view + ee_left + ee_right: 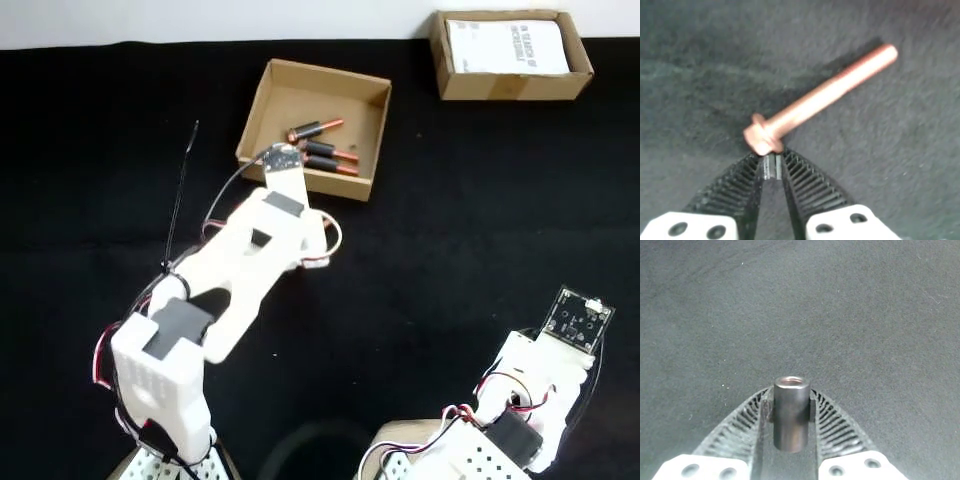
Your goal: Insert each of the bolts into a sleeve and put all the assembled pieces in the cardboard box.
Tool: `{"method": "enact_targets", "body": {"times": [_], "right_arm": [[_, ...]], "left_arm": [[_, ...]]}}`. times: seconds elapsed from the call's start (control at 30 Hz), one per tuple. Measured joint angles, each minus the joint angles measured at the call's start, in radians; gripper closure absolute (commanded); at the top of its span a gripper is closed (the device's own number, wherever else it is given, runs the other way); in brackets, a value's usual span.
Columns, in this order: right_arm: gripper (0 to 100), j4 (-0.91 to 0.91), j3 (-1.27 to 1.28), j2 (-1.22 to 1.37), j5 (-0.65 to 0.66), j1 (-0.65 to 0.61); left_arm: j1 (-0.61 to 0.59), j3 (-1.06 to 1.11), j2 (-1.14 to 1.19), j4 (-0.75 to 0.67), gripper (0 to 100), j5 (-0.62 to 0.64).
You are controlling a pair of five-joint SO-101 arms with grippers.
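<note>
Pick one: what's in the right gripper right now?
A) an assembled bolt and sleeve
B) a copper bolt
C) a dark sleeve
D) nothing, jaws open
C. In the right wrist view the right gripper is clamped on a dark sleeve whose bore is empty. The copper bolt is at the tips of the left gripper.

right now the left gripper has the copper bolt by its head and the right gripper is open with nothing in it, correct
Both parts are wrong: the right gripper is not open with nothing in it. It is shut on a dark metal sleeve, as the right wrist view shows. The left gripper does not have the copper bolt by its head; the bolt lies on the table just past its tips.
</note>
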Motion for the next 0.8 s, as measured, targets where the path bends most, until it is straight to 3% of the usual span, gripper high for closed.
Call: {"method": "enact_targets", "body": {"times": [0.23,0.47,0.7,0.8], "right_arm": [[99.2,0.0,0.0,0.0,0.0,0.0],[99.2,0.0,0.0,0.0,0.0,0.0],[99.2,0.0,0.0,0.0,0.0,0.0],[99.2,0.0,0.0,0.0,0.0,-0.018]], "left_arm": [[-0.132,-0.173,0.098,-0.008,99,0.095],[-0.255,-0.324,0.218,-0.107,99,0.121],[-0.273,-0.411,0.275,-0.091,99,0.132],[-0.252,-0.44,0.264,-0.003,92,0.16]]}}
